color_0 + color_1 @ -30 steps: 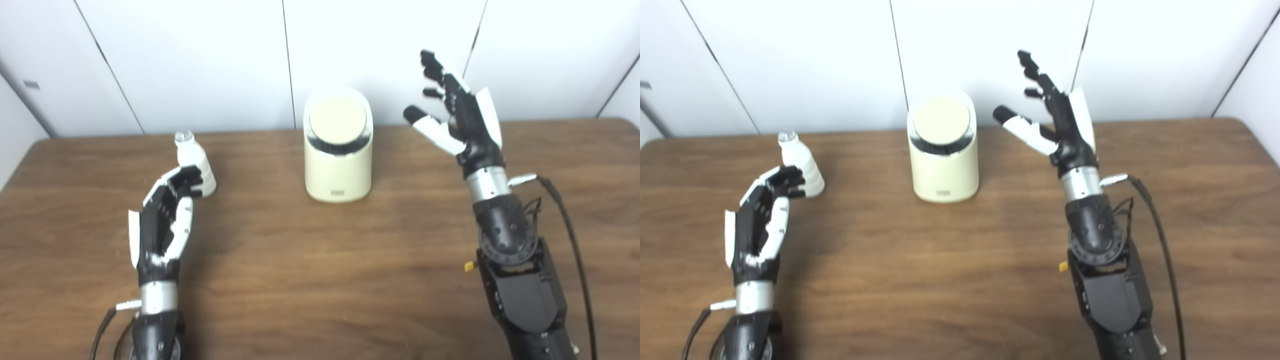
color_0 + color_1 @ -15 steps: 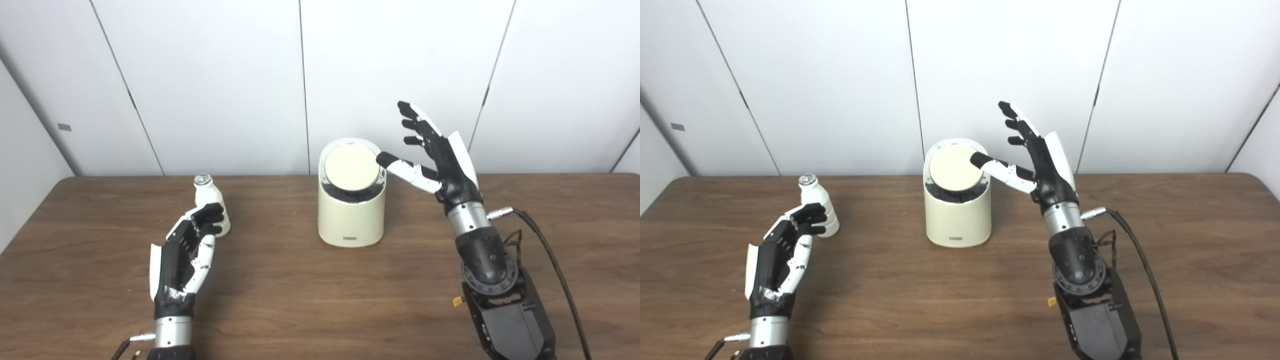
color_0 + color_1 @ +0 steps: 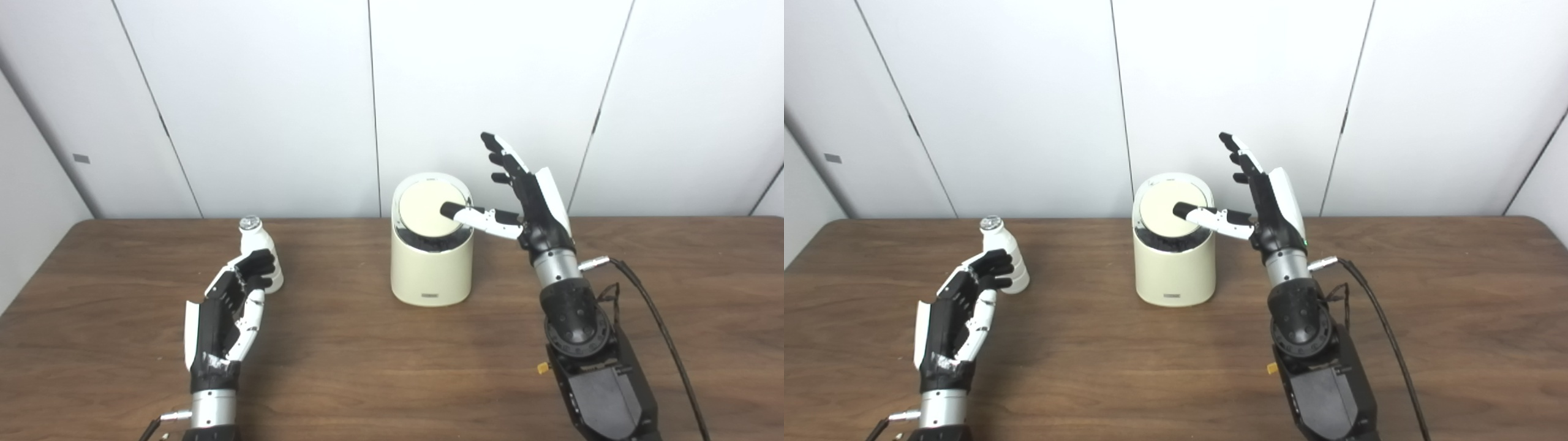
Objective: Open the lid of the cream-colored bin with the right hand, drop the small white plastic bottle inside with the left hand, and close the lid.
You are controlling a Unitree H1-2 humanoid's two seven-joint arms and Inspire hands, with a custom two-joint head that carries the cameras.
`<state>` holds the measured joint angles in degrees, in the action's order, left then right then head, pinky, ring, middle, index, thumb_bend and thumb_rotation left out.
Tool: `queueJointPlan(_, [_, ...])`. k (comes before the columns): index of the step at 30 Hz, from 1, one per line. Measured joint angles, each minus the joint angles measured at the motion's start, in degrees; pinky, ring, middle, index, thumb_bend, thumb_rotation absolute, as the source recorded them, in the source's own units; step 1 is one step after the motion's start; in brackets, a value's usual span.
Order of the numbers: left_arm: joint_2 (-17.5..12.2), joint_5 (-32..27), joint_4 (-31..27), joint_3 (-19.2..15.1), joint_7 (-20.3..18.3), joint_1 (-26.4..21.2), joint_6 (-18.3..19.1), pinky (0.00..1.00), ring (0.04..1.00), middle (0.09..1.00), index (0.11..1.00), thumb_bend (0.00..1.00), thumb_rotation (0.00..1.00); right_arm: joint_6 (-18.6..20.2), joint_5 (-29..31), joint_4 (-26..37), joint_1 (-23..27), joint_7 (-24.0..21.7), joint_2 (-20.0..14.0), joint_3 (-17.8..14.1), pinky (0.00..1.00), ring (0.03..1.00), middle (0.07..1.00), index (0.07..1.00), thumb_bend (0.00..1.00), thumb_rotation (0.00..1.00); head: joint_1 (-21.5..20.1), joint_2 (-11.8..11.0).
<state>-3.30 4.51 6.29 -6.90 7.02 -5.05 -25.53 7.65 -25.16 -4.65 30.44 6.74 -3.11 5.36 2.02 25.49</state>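
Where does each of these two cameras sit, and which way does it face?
Left eye view: on the robot's head, left of its twin, looking forward and down over the table at the bin; both forearms rise from the bottom edge, left hand by the bottle, right hand at the lid.
Right eye view: same head, slightly to the right, same aim; same arms, everything shifted left.
Shared: table, bin, bottle, both hands, white wall panels.
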Motion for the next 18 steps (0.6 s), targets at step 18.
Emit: queueJointPlan(18, [0.03, 0.00, 0.16, -0.01, 0.06, -0.14, -0.03, 0.67, 0.719, 0.734, 0.726, 0.19, 0.52, 4.31, -6.07, -6.81, 4.55, 4.77, 0.59, 2.10, 0.61, 0.774, 0.904, 0.892, 0.94, 0.25, -0.18, -0.18])
